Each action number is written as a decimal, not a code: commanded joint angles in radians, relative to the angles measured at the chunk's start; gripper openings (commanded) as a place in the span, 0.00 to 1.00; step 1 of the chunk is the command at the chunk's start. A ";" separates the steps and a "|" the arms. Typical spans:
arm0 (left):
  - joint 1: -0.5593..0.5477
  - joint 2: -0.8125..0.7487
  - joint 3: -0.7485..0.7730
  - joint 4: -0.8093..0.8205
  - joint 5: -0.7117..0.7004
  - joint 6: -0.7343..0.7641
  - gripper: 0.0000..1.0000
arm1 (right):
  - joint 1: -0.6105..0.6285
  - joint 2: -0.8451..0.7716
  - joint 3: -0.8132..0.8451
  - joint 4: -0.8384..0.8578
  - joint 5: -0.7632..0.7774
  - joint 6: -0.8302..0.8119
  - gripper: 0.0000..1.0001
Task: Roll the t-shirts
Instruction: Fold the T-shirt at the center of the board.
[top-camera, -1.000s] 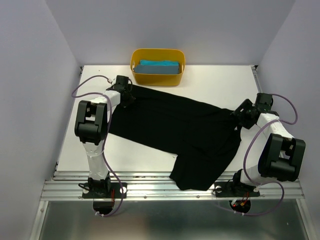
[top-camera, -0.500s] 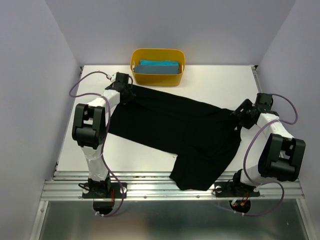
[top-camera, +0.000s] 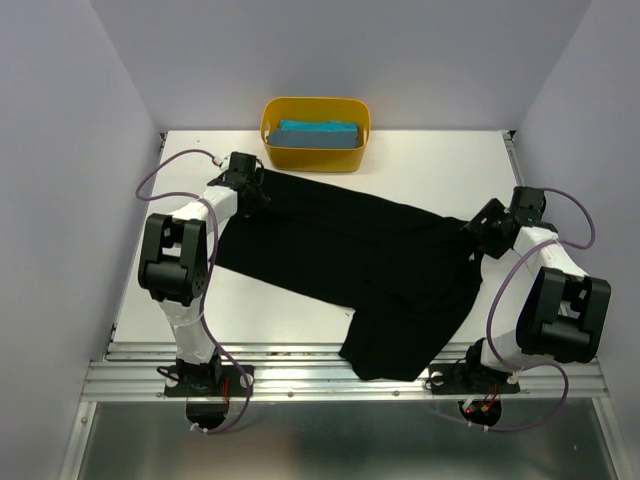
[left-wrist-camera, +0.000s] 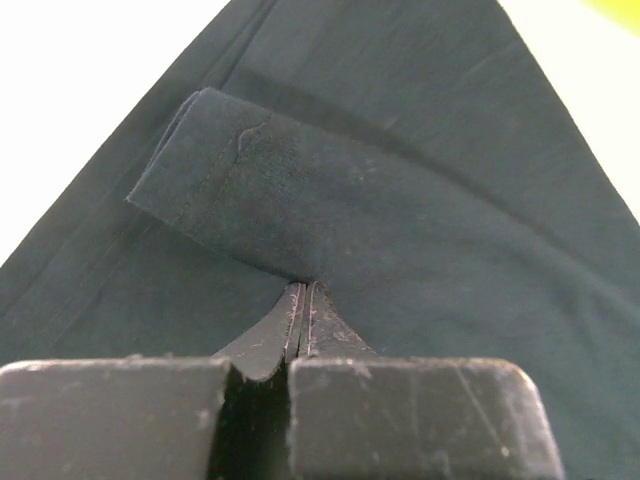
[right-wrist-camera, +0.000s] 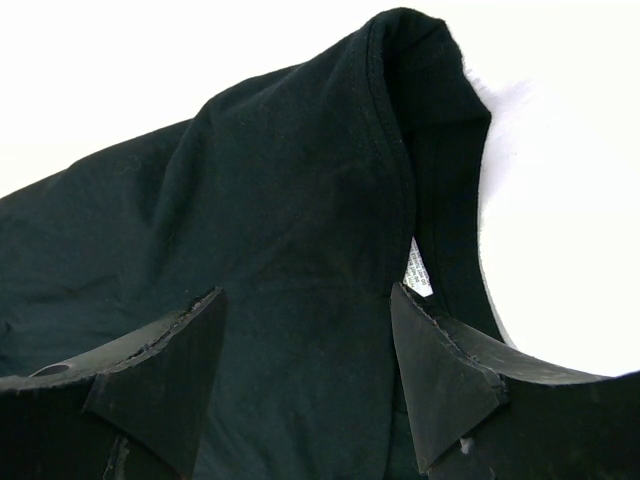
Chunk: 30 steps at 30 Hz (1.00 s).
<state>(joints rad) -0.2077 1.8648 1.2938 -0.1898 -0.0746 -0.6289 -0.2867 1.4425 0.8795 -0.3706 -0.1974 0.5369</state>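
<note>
While the yellow tub (top-camera: 315, 159) holds a teal t-shirt (top-camera: 318, 133), left gripper (left-wrist-camera: 303, 298) pinches black t-shirt (top-camera: 360, 250), right gripper (right-wrist-camera: 305, 295) gapes.

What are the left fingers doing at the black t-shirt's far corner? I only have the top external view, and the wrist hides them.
Observer: The left fingers are shut, pinching a raised fold of the black t-shirt.
Operator: And the right side?
Observer: The right fingers stand open over the collar, with the cloth loose between them.
Operator: Anything showing at that collar?
Observer: A white label sits just inside it.
</note>
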 joint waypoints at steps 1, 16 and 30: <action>-0.004 -0.058 -0.047 -0.027 0.001 0.017 0.00 | -0.006 -0.030 -0.011 -0.001 0.018 -0.020 0.72; -0.002 -0.055 0.015 -0.085 -0.073 0.057 0.30 | -0.006 -0.076 -0.020 -0.019 0.019 -0.032 0.85; -0.056 0.013 0.163 -0.083 0.042 0.144 0.35 | 0.288 -0.067 -0.034 -0.064 0.124 0.017 0.87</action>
<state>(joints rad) -0.2306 1.8336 1.3888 -0.2810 -0.0834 -0.5331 -0.0387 1.3327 0.8547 -0.4316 -0.1005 0.5270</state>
